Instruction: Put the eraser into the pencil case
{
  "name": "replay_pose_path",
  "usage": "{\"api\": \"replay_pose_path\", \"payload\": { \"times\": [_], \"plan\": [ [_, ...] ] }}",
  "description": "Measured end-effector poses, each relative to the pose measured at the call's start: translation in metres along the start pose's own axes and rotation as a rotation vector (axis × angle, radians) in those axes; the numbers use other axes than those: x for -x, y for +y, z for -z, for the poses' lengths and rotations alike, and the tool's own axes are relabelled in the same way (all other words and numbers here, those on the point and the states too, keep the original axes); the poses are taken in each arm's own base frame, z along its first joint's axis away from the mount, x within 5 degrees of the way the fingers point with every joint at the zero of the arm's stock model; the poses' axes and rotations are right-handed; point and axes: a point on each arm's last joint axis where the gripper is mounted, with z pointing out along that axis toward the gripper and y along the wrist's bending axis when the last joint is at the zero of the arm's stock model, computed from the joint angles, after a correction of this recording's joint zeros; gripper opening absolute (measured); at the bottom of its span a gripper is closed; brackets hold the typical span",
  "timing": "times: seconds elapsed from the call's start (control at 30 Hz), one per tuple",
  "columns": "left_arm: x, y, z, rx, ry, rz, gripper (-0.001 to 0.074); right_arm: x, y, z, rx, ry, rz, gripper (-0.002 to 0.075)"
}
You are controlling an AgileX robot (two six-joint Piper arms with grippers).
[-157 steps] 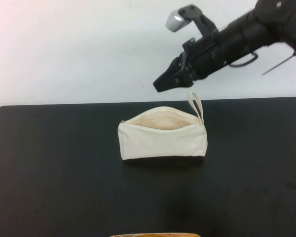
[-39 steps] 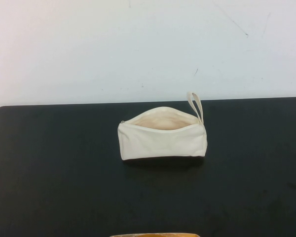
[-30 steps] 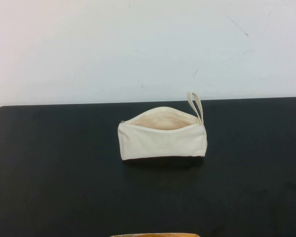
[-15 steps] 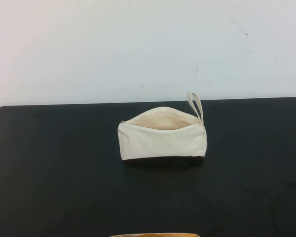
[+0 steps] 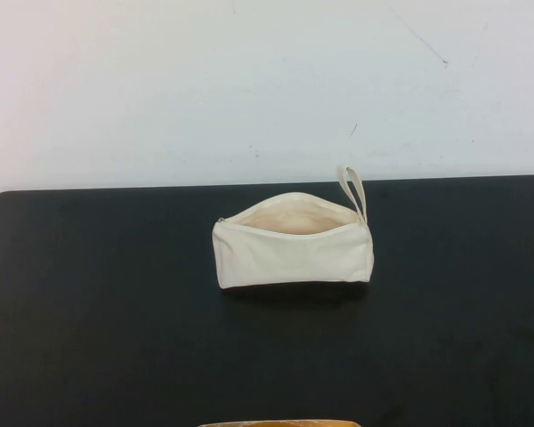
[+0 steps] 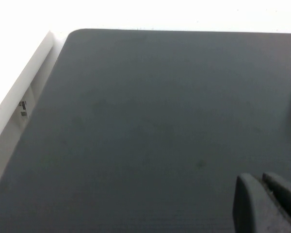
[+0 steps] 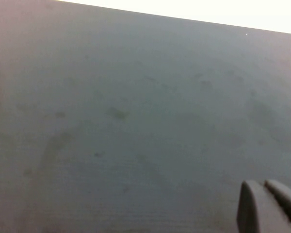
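The cream-white pencil case (image 5: 293, 249) lies in the middle of the black table (image 5: 98, 302) in the high view, its zip mouth open upward and its loop strap (image 5: 352, 189) at the right end. No eraser shows in any view. Neither arm is in the high view. My left gripper (image 6: 263, 180) is shut and empty above bare black table in the left wrist view. My right gripper (image 7: 264, 187) is shut and empty above bare black table in the right wrist view.
A white wall stands behind the table's far edge. A thin tan edge (image 5: 280, 423) shows at the bottom middle of the high view. The table's rounded far-left corner (image 6: 72, 34) and a white ledge show in the left wrist view.
About five seconds ago my right arm hung above the pencil case's mouth; it has since left the high view. Nothing has moved in the last second.
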Motion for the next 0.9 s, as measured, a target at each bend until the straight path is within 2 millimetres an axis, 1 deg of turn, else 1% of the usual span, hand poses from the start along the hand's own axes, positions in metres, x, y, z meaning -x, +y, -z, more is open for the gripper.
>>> {"api": "replay_pose_path", "payload": {
  "times": [0.9],
  "plan": [
    [0.0, 0.0, 0.0, 0.0, 0.0, 0.009, -0.0003, 0.0, 0.0, 0.0, 0.0, 0.0, -0.006, 0.0]
  ]
}}
